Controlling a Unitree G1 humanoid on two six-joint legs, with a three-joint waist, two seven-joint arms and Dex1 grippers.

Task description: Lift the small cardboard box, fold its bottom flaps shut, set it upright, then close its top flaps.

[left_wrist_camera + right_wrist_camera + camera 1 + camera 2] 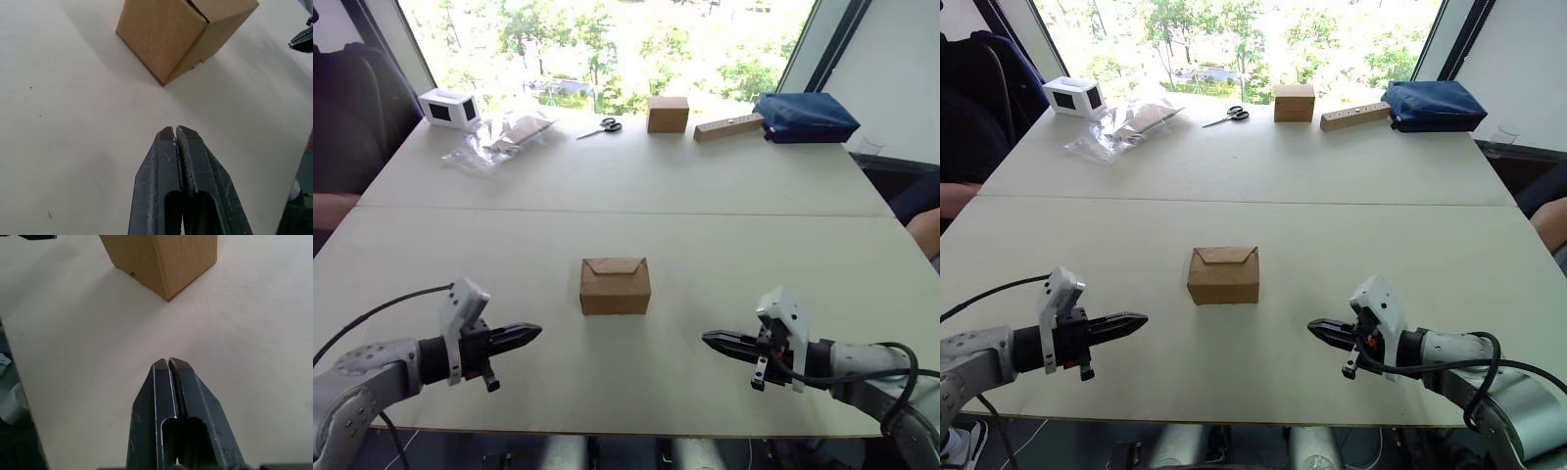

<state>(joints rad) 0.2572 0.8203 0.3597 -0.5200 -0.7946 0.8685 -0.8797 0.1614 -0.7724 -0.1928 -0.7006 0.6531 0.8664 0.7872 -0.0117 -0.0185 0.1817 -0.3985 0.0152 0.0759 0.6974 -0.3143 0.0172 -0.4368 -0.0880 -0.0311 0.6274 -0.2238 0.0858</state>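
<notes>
1. Small cardboard box (615, 286) sits upright mid-table (705, 245), top flaps (615, 265) folded shut in a triangular seam.
2. Left gripper (534, 333) at box's 8 o'clock, right gripper (708, 339) at 4 o'clock; both w/ fingers pressed together, holding nothing, apart from box.
3. Bare tabletop betw. grippers & box.
4. Far edge, 12 o'clock: scissors (601, 126), squarer brown box (668, 114), wooden block (728, 127), blue bag (805, 117).
5. Far 10 o'clock: white box (449, 108), plastic bags (499, 139).

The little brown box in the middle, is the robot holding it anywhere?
No. The small cardboard box sits alone on the table. The left gripper and right gripper are shut and empty, apart from it.
</notes>
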